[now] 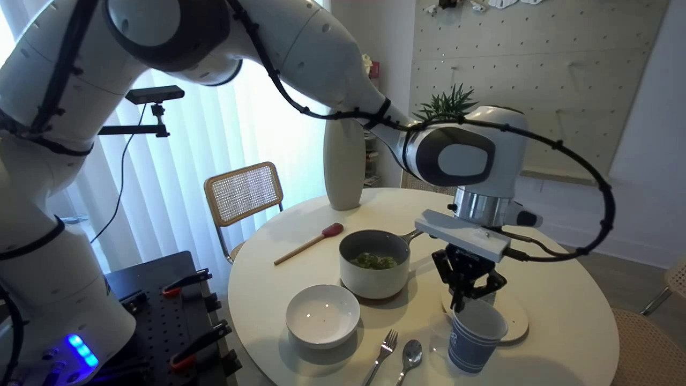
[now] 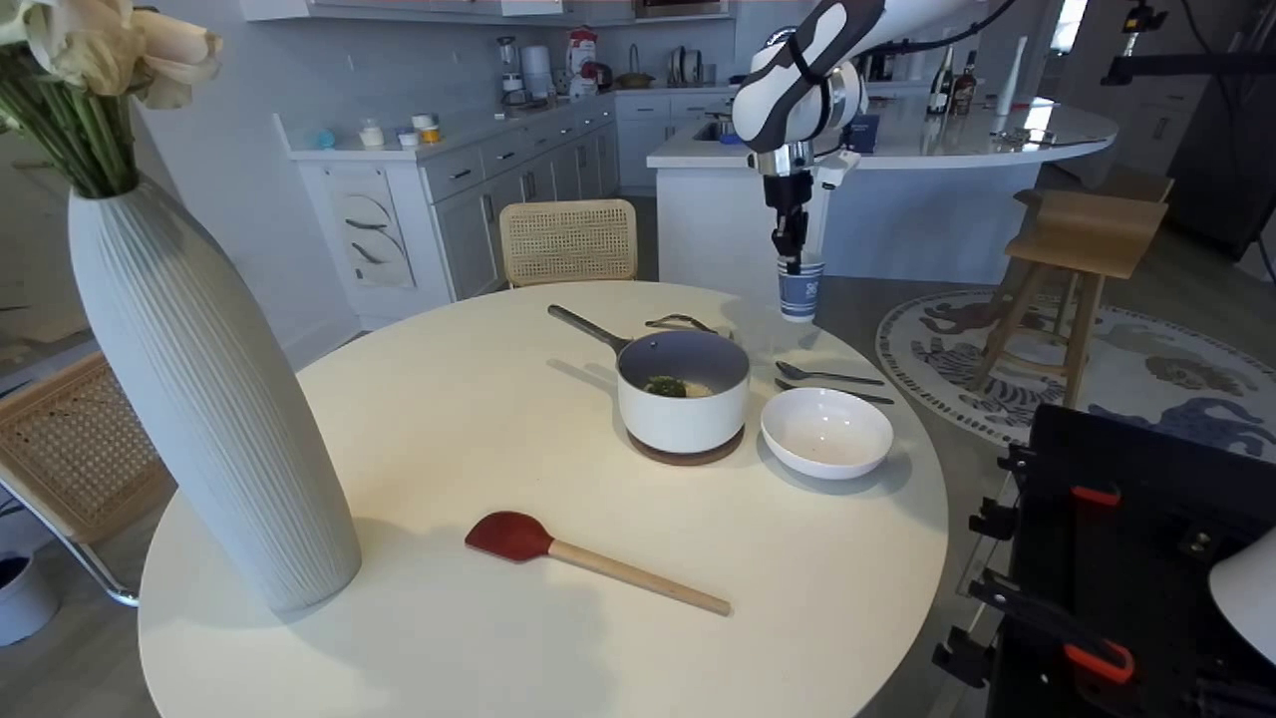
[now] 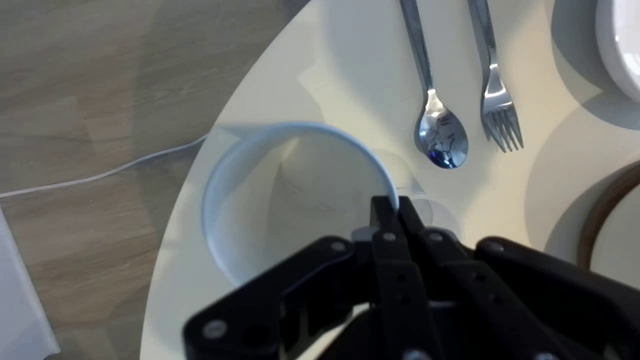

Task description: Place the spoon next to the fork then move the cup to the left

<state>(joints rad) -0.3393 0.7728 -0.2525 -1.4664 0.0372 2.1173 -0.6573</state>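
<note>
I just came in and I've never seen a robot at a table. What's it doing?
A robot arm is holding the cup with its claw, pinched shut on the rim. The spoon lies on the table beside the fork, not touching it, so that part of its job looks done. Its other job is moving the cup left; I can't tell how far along that is.
</note>
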